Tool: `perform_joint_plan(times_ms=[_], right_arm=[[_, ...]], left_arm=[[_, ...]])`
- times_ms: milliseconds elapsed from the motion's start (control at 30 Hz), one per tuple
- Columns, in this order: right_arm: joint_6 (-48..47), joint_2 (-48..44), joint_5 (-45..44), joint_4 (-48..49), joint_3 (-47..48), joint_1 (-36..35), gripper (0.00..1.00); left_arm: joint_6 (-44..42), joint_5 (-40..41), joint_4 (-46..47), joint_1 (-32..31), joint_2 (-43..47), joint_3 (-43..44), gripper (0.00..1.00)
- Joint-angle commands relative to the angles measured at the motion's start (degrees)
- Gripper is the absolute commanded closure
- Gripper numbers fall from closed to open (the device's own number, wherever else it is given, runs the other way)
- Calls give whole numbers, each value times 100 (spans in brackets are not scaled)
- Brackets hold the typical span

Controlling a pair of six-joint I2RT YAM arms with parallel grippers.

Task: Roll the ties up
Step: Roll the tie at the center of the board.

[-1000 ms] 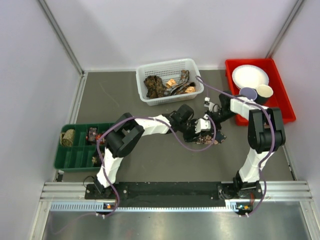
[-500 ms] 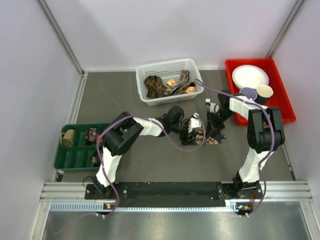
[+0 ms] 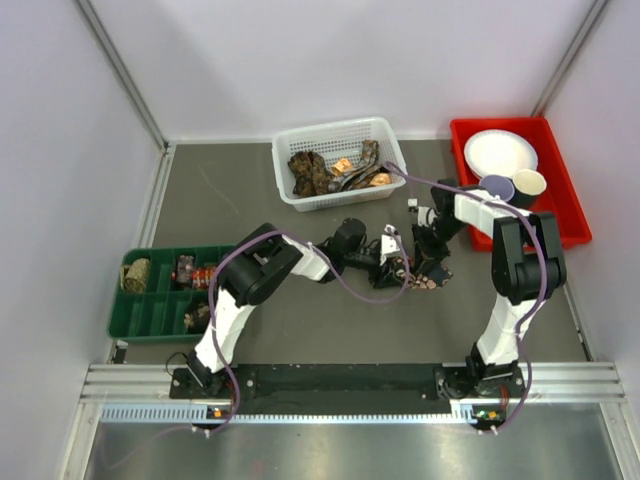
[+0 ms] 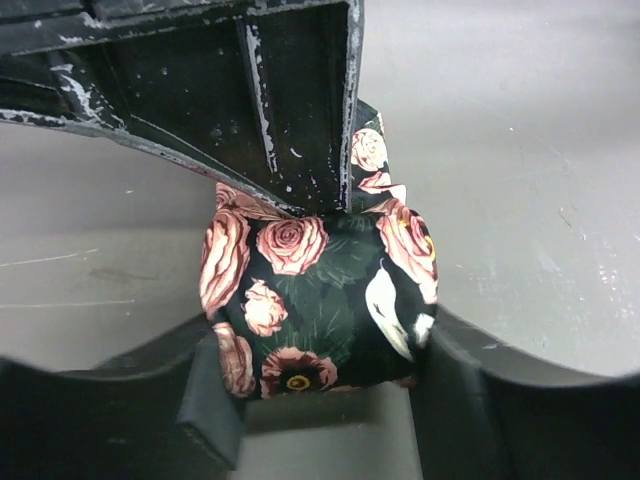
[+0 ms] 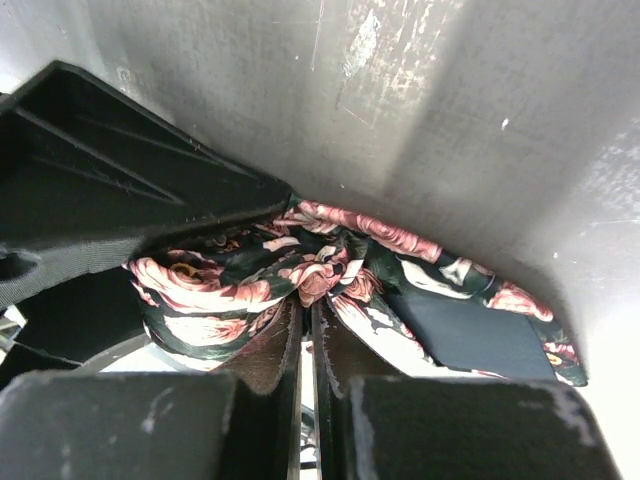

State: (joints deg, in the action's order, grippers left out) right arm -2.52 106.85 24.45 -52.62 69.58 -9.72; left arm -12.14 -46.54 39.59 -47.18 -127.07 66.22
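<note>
A dark tie with pink roses [image 4: 315,310] is wound into a short thick roll on the grey table. In the left wrist view my left gripper [image 4: 325,362] holds this roll endwise, one finger against each end. My right gripper [image 5: 305,305] is shut, its tips pinching a bunch of the same tie [image 5: 230,300] from above. Its black fingers [image 4: 300,110] show over the roll in the left wrist view. From the top both grippers meet mid-table, the left gripper [image 3: 397,264] beside the right gripper [image 3: 424,258], with the tie [image 3: 429,282] just below them.
A white mesh basket [image 3: 283,160] at the back holds several loose ties [image 3: 320,172]. A red tray [image 3: 565,215] at the right carries a plate [image 3: 500,152] and two cups [image 3: 528,182]. A green divided tray [image 3: 150,312] at the left holds rolled ties [image 3: 135,275].
My left gripper has slid a little and now closes in on the roll's ends. The right gripper has pinched shut on the fabric.
</note>
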Motion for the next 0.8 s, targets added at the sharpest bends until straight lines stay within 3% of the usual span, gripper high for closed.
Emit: perform_joint_plan(times_ms=[0,167,233,267,400,567,767], right_arm=[[-328,320,-855,630,-76,-74,100],[-336,161,23,271,212,75,99],[-415,4,524,-107,362,303,91],[-468,-67,735,-212,441,391,82],[-661,-331,1674,-687,565,769,57],[-425,-612,2450,-523,180,796,47],[-240,-358,2487,-328,56,358,47]], left_arm=[[29,-49,-854,-178,-91,-39,54],[-1245,786,-3095,-178,260,137,73],[-1701,1233,-3931,-169,366,85,79],[-1791,1322,-4238,-169,454,15,79],[-2082,1744,-5092,-178,455,40,80],[-2143,2061,-5761,-186,209,409,76],[-2117,2202,-5937,-239,121,656,69]])
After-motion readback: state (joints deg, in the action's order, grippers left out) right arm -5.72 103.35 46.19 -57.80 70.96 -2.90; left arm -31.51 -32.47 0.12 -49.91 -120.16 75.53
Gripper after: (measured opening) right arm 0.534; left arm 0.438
